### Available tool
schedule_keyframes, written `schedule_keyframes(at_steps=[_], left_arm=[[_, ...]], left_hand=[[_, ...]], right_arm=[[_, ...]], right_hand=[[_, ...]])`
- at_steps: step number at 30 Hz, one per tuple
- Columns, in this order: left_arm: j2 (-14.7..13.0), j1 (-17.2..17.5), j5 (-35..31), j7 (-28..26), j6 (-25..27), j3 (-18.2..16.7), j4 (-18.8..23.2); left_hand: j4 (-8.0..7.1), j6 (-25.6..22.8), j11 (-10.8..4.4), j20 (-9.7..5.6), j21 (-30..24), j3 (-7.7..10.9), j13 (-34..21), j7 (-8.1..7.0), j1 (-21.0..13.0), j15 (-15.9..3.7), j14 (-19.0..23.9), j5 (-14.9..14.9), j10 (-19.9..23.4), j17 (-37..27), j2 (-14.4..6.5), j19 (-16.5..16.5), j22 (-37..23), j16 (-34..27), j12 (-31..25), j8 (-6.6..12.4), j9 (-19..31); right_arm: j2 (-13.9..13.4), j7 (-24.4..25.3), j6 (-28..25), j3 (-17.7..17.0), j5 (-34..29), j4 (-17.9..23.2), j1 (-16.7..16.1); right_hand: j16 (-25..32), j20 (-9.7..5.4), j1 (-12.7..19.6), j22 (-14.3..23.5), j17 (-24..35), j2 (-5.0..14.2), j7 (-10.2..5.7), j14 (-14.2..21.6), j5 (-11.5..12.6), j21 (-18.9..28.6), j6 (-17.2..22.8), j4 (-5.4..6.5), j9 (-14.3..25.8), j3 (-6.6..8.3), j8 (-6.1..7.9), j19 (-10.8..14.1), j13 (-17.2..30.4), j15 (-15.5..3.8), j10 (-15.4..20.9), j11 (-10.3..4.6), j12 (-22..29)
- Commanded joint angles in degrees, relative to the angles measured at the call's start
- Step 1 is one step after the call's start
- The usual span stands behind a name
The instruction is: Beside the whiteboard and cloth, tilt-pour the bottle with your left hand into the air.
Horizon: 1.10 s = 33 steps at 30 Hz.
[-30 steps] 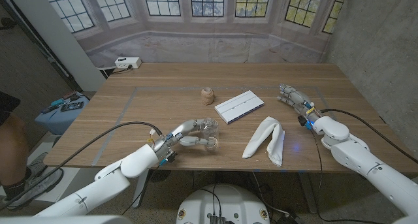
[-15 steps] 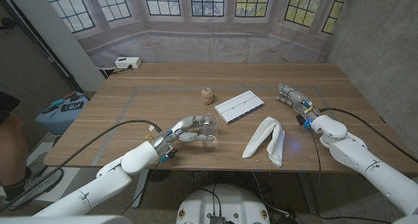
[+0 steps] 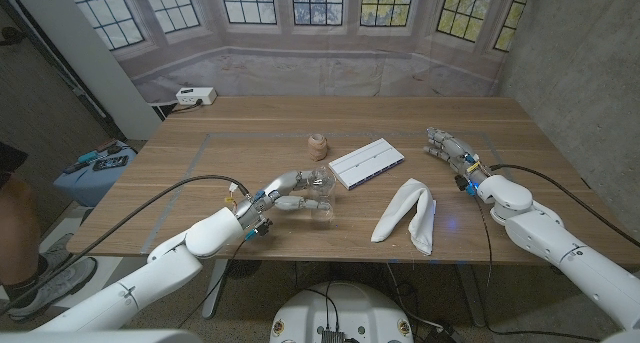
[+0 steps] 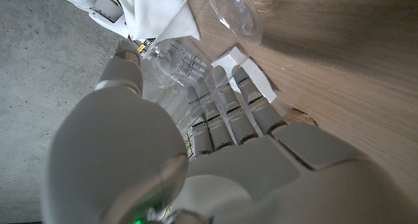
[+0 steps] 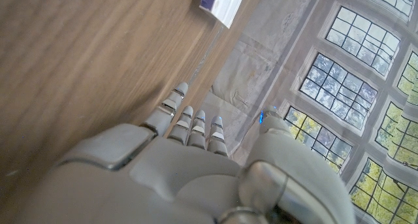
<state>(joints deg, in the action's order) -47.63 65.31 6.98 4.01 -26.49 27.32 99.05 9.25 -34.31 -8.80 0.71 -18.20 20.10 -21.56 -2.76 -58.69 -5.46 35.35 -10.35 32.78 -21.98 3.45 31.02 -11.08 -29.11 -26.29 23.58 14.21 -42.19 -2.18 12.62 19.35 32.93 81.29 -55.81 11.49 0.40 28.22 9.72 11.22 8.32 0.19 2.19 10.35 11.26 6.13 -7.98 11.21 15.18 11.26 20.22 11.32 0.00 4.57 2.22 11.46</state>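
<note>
Two hands: left hand point(image 3: 283, 196) grips clear bottle point(image 3: 318, 195), lifted near tabletop point(image 3: 200, 168) front edge.
Right hand point(image 3: 449, 147): holds nothing, fingers extended, near right edge.
Whiteboard point(image 3: 367, 162): mid-tabletop.
Cloth point(image 3: 409, 214): toward front edge.

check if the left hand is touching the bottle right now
Touching. In the left wrist view the left hand wraps its fingers around the clear bottle; the head view agrees.

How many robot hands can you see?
2: the left hand grips the clear bottle near the table's front; the right hand waits at the right side.
</note>
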Motion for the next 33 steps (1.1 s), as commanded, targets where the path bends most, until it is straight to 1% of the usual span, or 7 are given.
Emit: schedule_keyframes(at_steps=[1,13,14,19,26,29,33], left_arm=[[-2.2,1.8,0.0,-0.9,4.1,-1.3,5.3],[-5.3,4.8,1.0,-2.3,8.2,-3.9,10.8],[-5.7,5.1,1.0,-2.5,8.9,-4.2,11.5],[-7.0,5.7,1.1,-2.8,11.5,-5.3,13.6],[-9.6,5.5,1.7,-2.0,15.5,-7.1,16.7],[-10.5,4.8,1.8,-1.3,17.2,-7.4,17.7],[-11.4,3.3,1.8,0.1,18.9,-7.3,18.4]], left_hand=[[-0.09,-4.4,-0.39,0.05,-0.2,-0.21,-0.5,1.89,-5.6,-2.99,3.3,-0.1,0.5,-0.4,-6.2,-0.4,-0.1,-0.3,-0.5,0.59,0.3],[-0.12,-4.6,-0.65,0.09,-0.2,-0.16,-1.2,1.73,-5.9,-2.94,3.5,-0.2,0.8,-0.3,-6.3,-0.7,-0.2,0.2,-0.8,1.03,0.7],[-0.19,-4.7,-0.56,0.08,-0.2,-0.15,-1.2,1.73,-5.8,-2.94,3.5,-0.2,0.8,-0.3,-6.4,-0.7,-0.2,0.2,-0.8,1.06,0.7],[-0.1,-4.8,-0.72,0.09,-0.1,-0.09,-1.5,1.77,-6.2,-3.0,3.7,-0.3,0.9,-0.6,-6.6,-0.9,-0.2,0.1,-0.9,1.28,0.8],[-0.17,-4.9,-0.48,0.1,-0.1,-0.18,-1.9,1.76,-6.3,-2.97,3.8,-0.3,1.0,-0.7,-6.7,-1.0,-0.2,0.1,-1.1,1.49,1.0],[-0.27,-5.0,-0.85,0.12,-0.1,-0.21,-2.1,1.77,-6.3,-3.02,3.9,-0.3,1.0,-0.8,-6.8,-1.0,-0.2,0.1,-1.1,1.64,1.1],[-0.19,-5.2,-0.66,0.22,-0.1,-0.18,-2.3,1.8,-6.5,-3.01,4.0,-0.4,1.0,-1.0,-7.0,-1.1,-0.2,0.1,-1.2,1.83,1.3]], right_arm=[[-0.8,-1.1,-0.5,-0.4,0.7,0.7,0.2],[-1.8,-1.9,-2.9,-0.4,1.5,2.3,0.9],[-1.9,-2.0,-3.3,-0.4,1.4,2.4,1.2],[-1.8,-2.3,-4.0,-0.2,1.7,2.5,1.8],[-1.6,-2.5,-4.5,-0.1,2.2,2.7,2.2],[-1.4,-2.4,-4.5,-0.2,2.3,2.6,2.3],[-1.1,-2.2,-3.9,-0.5,2.6,2.5,2.2]], right_hand=[[0.4,-0.05,0.6,0.1,0.1,-0.19,0.19,0.4,-0.1,-0.1,0.4,-0.22,0.1,0.07,0.25,0.3,0.3,0.2,0.6,-0.02,0.2],[0.4,0.1,0.7,0.1,0.1,-0.15,0.22,0.4,0.0,-0.1,0.5,-0.24,0.1,0.11,0.26,0.3,0.3,0.16,0.6,-0.03,0.1],[0.4,0.13,0.7,0.1,0.1,-0.16,0.22,0.4,0.0,-0.1,0.5,-0.25,0.1,0.11,0.25,0.3,0.3,0.15,0.6,-0.32,0.1],[0.4,0.05,0.7,0.1,0.1,-0.15,0.2,0.4,0.0,-0.1,0.5,-0.27,0.1,0.14,0.25,0.3,0.3,0.15,0.6,-0.13,0.1],[0.4,-0.1,0.8,0.1,0.1,-0.15,0.2,0.4,0.0,-0.2,0.4,-0.29,0.1,0.16,0.23,0.2,0.3,0.13,0.5,-0.14,0.1],[0.4,-0.25,0.8,0.1,0.1,-0.15,0.25,0.4,0.0,-0.2,0.4,-0.31,0.1,0.18,0.23,0.2,0.3,0.16,0.6,-0.12,0.1],[0.4,-0.38,0.8,0.1,0.1,-0.15,0.26,0.5,0.0,-0.2,0.5,-0.32,0.1,0.19,0.24,0.2,0.3,0.08,0.6,-0.09,0.2]])
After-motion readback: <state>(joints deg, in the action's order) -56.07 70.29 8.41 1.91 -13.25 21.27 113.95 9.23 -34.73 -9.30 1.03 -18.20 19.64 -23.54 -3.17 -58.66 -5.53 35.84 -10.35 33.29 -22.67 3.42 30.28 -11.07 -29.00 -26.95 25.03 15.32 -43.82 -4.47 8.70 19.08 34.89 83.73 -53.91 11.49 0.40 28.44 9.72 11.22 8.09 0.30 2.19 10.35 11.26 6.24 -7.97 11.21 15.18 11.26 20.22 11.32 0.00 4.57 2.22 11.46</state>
